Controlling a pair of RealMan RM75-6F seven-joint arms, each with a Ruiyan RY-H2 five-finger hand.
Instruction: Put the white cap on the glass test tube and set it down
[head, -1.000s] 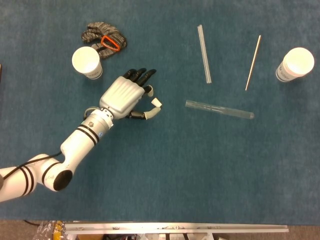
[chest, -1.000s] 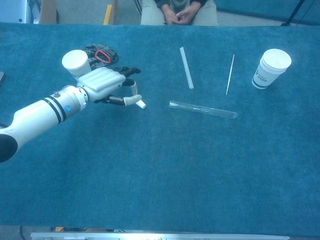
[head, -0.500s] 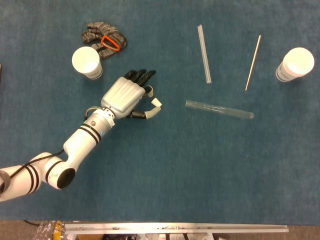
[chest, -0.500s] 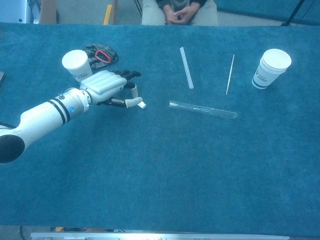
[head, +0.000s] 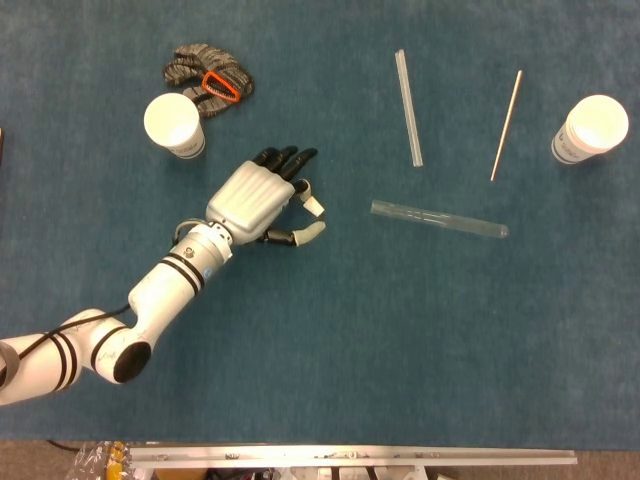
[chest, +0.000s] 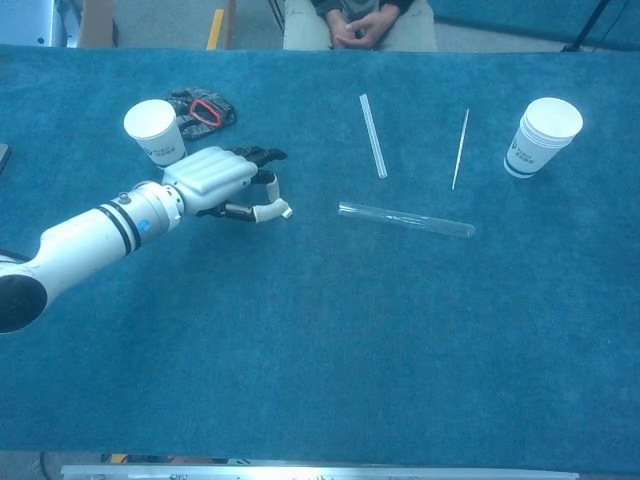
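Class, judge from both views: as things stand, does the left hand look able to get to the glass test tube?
Probably yes. The left hand, pinching the white cap, is beside the glass test tube, with only bare blue cloth between them.

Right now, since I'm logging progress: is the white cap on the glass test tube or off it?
Off. The glass test tube lies flat on the table, uncapped; the white cap sits apart, at the left hand fingertips.

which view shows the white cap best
The head view: looking straight down, it shows the white cap clear of the left hand, between its fingertips. In the chest view the cap is only a small white speck at the thumb tip.
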